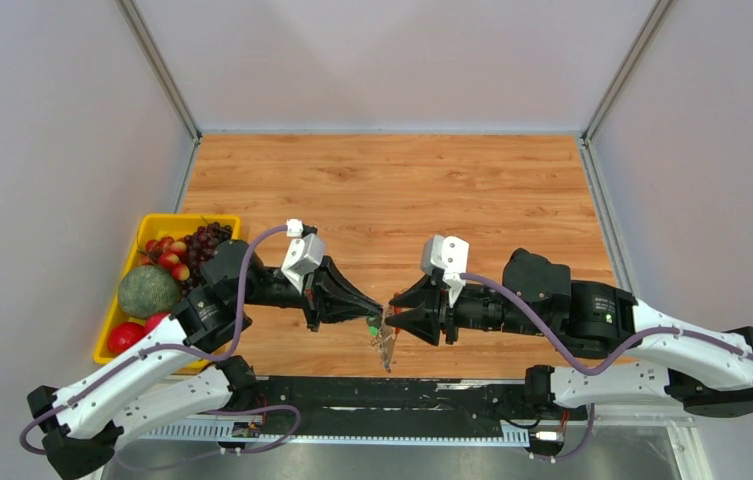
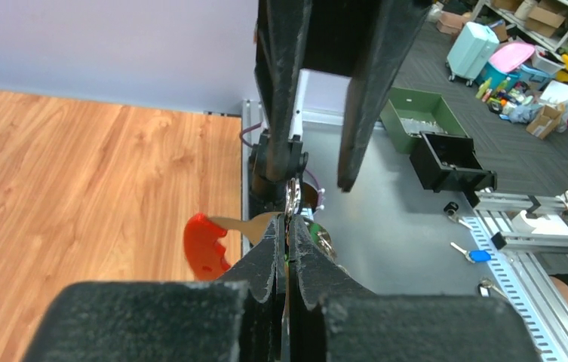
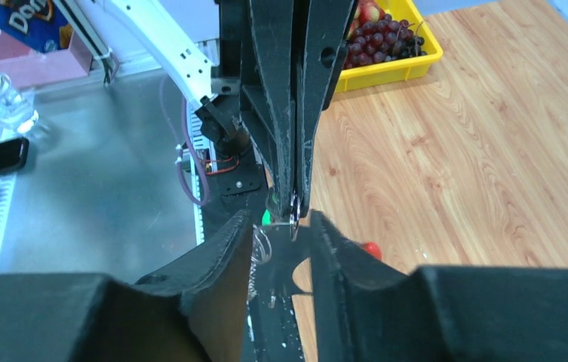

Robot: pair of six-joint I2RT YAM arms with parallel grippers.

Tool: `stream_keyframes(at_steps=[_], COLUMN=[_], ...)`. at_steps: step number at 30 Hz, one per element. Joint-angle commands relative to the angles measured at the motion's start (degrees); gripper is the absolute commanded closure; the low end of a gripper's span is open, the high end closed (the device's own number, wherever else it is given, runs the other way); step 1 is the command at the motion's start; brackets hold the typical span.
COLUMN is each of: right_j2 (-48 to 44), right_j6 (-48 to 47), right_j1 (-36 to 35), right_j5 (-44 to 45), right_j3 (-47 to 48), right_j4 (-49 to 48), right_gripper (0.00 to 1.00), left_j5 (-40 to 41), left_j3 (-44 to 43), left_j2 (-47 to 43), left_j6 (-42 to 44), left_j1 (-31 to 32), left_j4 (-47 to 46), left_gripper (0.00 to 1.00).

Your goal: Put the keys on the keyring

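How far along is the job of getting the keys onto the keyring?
Done: the keyring is picked up, pinched in the shut left gripper. In hand: the green-headed keys sit at that pinch, the open right gripper beside them. Left: threading the keys on; no view shows them on yet.

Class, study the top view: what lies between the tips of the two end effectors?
The green-headed key sits in that gap, with the keyring hanging just below it; the top external view shows this.
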State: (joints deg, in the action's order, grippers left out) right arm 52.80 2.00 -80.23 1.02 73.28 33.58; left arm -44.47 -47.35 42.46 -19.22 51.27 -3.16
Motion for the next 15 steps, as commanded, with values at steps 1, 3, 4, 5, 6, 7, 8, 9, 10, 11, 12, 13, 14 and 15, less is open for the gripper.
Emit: stream_keyframes(at_steps=[1, 3, 4, 5, 6, 7, 8, 9, 10, 11, 12, 13, 14, 15], right_j2=[-0.9, 0.2, 0.8, 1.5, 2.2, 2.9, 3.8, 4.8, 5.8, 6.8, 7.7, 8.5, 9.2, 9.8], right_j6=[1.1, 1.5, 1.6, 1.8, 2.1, 2.1, 2.2, 2.4, 2.6, 2.8, 2.9, 2.9, 2.9, 2.9], right_j1=[-0.4, -0.4, -0.4, -0.4, -0.4, -0.4, -0.4, -0.4, -0.4, -0.4, -0.4, -0.4, -0.4, -0.4], right_j5=[1.9, 2.1, 2.3, 3.0, 3.6, 4.2, 4.7, 5.3, 5.7, 5.9, 6.1, 6.0, 5.8, 5.6], right_j3=[3.4, 4.5, 5.2, 6.0, 6.7, 7.3, 8.0, 9.0, 9.9, 10.7, 11.5, 12.0, 12.6, 13.2], right_j4=[0.3, 3.1, 4.1, 5.2, 6.3, 7.2, 8.3, 9.4, 10.5, 11.6, 12.5, 13.1, 13.6, 14.2], right_gripper=[0.56, 0.50, 0.48, 0.48, 0.47, 0.47, 0.47, 0.47, 0.48, 0.49, 0.50, 0.52, 0.53, 0.56], left_j5=[1.7, 2.6, 3.2, 3.4, 3.6, 3.5, 3.1, 2.9, 2.4, 2.0, 1.4, 1.2, 0.7, 0.4], left_j3=[-2.4, -4.0, -5.0, -5.4, -6.1, -6.4, -6.7, -6.9, -7.4, -7.9, -8.1, -8.4, -8.6, -9.2], left_j2=[0.9, 1.9, 2.3, 2.9, 3.1, 3.4, 3.5, 3.6, 3.7, 4.0, 4.1, 4.2, 4.2, 4.4], left_j6=[2.4, 3.5, 4.3, 4.7, 5.4, 5.6, 6.0, 6.2, 6.6, 6.9, 7.4, 7.7, 8.4, 8.9], left_j1=[-0.2, -0.2, -0.2, -0.2, -0.2, -0.2, -0.2, -0.2, -0.2, -0.2, -0.2, -0.2, -0.2, -0.2], left_j4=[6.0, 10.0, 11.3, 13.5, 14.4, 15.5, 16.0, 16.7, 17.2, 18.3, 18.8, 19.6, 20.1, 21.4], left_gripper=[1.00, 1.00, 1.00, 1.00, 1.00, 1.00, 1.00, 1.00, 1.00, 1.00, 1.00, 1.00, 1.00, 1.00])
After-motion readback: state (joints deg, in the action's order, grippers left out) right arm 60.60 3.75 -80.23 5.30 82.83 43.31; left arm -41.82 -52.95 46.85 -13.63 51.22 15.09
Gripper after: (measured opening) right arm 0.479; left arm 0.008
